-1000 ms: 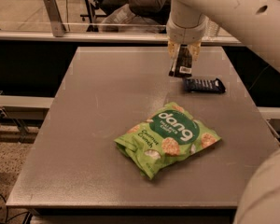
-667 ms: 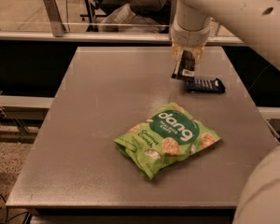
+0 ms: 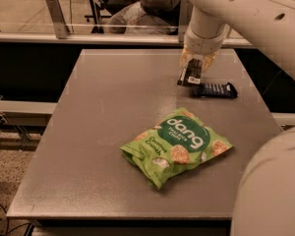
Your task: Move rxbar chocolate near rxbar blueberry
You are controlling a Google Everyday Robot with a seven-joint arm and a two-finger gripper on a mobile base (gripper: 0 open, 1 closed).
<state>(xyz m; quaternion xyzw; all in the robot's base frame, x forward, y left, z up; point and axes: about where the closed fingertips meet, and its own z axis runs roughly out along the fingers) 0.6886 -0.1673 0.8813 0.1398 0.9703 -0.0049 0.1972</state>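
Camera view — the pincer (image 3: 193, 68) hangs over the far right part of the grey worktop (image 3: 108, 112), letting go of the chocolate bar (image 3: 189, 78) at its upper end; the bar stands nearly upright, its lower end down at the surface, just beside the blueberry bar (image 3: 214, 89) — which lies flat; a green snack bag (image 3: 177, 142) lies nearer the front, apart from both.

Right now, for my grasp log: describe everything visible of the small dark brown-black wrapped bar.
The small flat dark brown-black wrapped bar, a white label patch at its lower end, stands steeply on end, between the opening fingers of the white arm's end effector over the far right of the grey table. Whether its lower edge touches the tabletop, I cannot tell. A flat navy-blue wrapped bar lies just to its right, close by.
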